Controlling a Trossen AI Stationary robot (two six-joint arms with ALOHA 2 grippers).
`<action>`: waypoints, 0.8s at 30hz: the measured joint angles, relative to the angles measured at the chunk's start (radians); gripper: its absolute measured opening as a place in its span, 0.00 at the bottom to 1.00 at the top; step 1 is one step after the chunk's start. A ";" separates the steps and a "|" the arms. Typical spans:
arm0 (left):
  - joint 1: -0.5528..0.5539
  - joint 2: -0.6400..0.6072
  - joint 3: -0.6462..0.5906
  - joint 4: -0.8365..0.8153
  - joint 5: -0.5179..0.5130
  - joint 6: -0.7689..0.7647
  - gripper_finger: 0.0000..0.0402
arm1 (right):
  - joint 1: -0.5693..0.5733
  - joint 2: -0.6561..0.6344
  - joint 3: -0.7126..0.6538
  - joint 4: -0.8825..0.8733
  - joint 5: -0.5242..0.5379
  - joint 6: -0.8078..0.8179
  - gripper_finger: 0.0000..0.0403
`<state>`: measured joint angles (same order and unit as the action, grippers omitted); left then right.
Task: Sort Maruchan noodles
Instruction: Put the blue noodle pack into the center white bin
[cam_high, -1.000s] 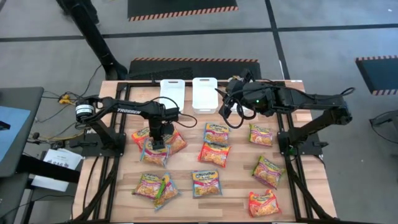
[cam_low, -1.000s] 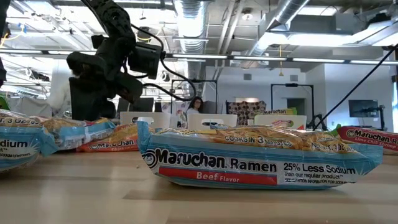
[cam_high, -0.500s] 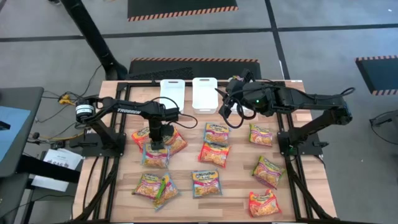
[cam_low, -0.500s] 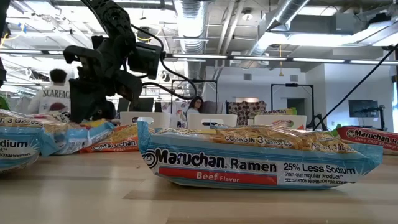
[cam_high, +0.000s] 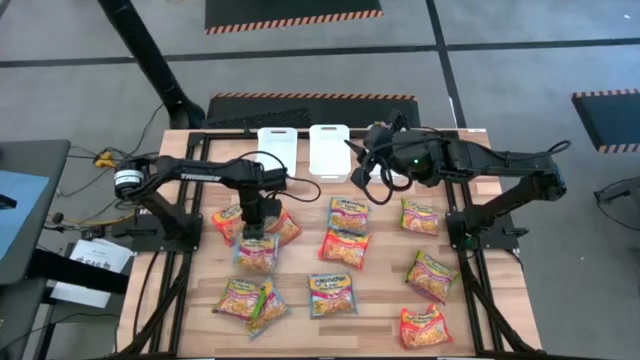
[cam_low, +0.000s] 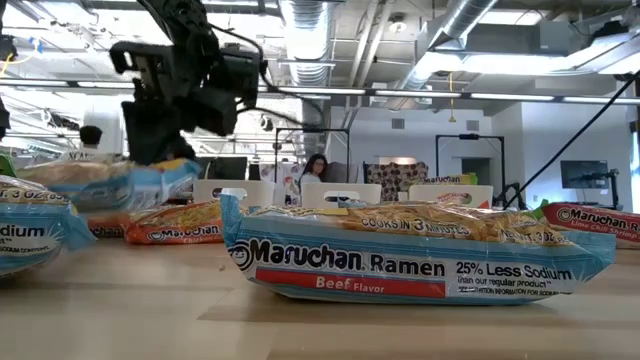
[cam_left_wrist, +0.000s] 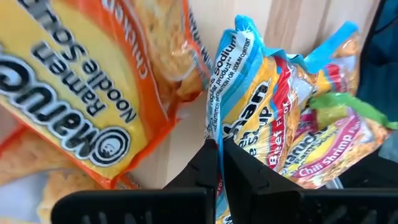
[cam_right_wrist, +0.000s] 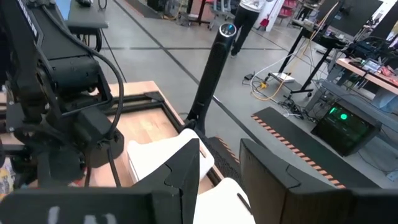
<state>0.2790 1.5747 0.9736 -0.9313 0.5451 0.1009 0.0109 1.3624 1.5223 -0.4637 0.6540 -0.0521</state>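
Left end effector (cam_left_wrist: 219, 163) has clamped the edge of a blue-trimmed noodle packet (cam_high: 256, 252) and raised it off the counter (cam_high: 380, 290), left of centre. Pick made; bin placement pending. Right end effector (cam_right_wrist: 219, 163) part-open, empty, over white bins (cam_high: 328, 150).

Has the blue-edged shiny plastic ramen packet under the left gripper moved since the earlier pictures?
Yes. The blue-edged packet has risen off the wooden table, pinched by the shut left gripper; the orange packet beneath stays flat.

Two dark arms — the left arm (cam_high: 205, 174) has white lettering and a silver-ringed joint; black cables loop beside the right gripper (cam_high: 372, 172).
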 joint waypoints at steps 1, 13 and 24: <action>0.000 -0.006 0.010 0.000 0.000 -0.001 0.00 | 0.000 0.000 0.000 0.004 0.000 0.000 0.34; 0.000 -0.025 0.178 -0.002 -0.033 -0.015 0.00 | 0.030 0.000 0.000 0.006 -0.001 0.131 0.34; 0.000 -0.025 0.326 0.002 -0.158 -0.015 0.00 | 0.086 0.000 0.000 0.003 -0.004 0.438 0.34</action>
<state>0.2790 1.5494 1.2996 -0.9294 0.3869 0.0864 0.0969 1.3624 1.5225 -0.4606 0.6502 0.3856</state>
